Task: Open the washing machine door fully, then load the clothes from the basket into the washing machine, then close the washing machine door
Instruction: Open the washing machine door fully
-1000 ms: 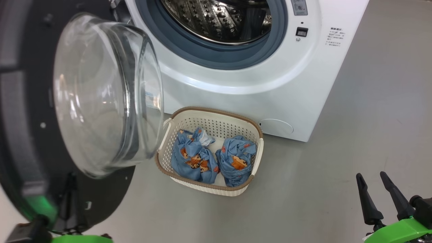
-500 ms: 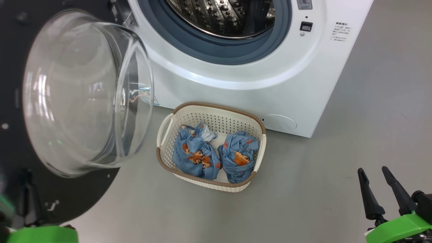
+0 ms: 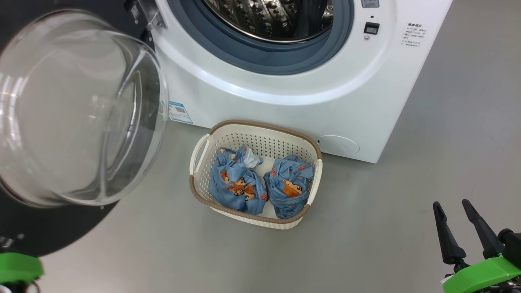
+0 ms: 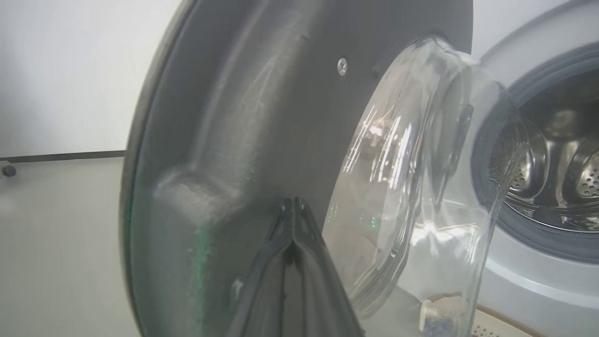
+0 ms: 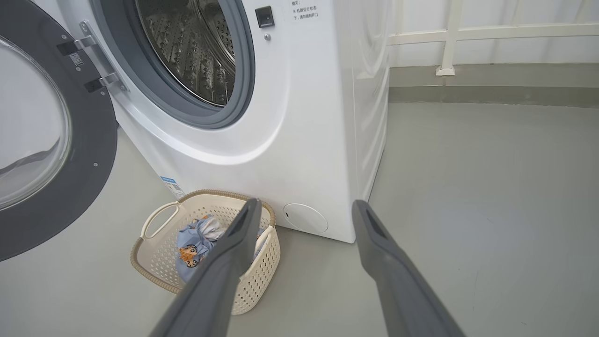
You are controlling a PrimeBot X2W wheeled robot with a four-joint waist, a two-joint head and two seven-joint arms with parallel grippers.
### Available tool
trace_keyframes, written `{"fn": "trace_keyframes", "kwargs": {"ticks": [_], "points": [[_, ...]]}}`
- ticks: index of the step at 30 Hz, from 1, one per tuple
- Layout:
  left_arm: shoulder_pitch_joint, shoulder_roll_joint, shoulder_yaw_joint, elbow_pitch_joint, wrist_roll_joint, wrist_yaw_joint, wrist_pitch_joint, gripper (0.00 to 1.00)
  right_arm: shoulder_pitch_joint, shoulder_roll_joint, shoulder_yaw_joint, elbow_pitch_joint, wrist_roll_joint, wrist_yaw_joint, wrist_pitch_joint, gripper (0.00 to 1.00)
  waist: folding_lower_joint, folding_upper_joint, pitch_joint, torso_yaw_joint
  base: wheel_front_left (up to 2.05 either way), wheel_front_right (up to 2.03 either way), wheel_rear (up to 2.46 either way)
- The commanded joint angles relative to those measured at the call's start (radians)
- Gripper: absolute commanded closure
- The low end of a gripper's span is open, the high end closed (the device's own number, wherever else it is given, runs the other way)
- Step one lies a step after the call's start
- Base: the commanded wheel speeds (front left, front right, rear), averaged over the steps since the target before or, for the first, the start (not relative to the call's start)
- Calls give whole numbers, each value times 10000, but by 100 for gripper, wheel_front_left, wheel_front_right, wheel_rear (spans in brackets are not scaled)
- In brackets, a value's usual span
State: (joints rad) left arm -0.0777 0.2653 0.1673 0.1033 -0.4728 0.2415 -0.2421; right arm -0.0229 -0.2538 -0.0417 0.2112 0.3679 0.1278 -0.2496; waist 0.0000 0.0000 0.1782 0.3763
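Observation:
The washing machine (image 3: 285,101) stands open, its steel drum (image 5: 187,47) bare. Its door (image 3: 49,228) hangs swung out to the left, glass bowl (image 3: 77,110) bulging toward me. In the left wrist view my left gripper (image 4: 293,202) is shut, empty, tips up against the door's (image 4: 243,117) dark inner face. The basket (image 3: 264,124) sits on the floor before the machine, holding two blue clothes bundles (image 3: 236,187) (image 3: 290,185). My right gripper (image 3: 451,202) stays low at the right, open and empty, well clear of the basket (image 5: 154,262).
Grey floor (image 3: 386,162) spreads to the right of the machine and in front of the basket. A white railing (image 5: 444,47) and wall base run behind at the right. A pale wall (image 4: 61,70) lies beyond the door on the left.
The door has swung further out to the left, uncovering the blue label sticker and the basket's left handle. The head view has shifted slightly. The right gripper has held still.

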Motion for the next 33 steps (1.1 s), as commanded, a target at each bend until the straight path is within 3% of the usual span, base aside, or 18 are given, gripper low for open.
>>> {"fn": "trace_keyframes", "kwargs": {"ticks": [1,17,33], "points": [[-526,624,684,89,-94,38,-113,100,-218,-208,232,-216,-87,29,-122,0,0,0,12,-2,0,0,0],[-2692,2061,1750,3280,170,-858,-194,100,-563,-495,362,-361,-101,29,-122,0,0,0,788,-290,0,0,0],[-4877,2984,2682,6225,617,-1877,-196,100,-1157,-745,503,-491,-127,29,-122,0,0,0,1706,-684,0,0,0]]}}
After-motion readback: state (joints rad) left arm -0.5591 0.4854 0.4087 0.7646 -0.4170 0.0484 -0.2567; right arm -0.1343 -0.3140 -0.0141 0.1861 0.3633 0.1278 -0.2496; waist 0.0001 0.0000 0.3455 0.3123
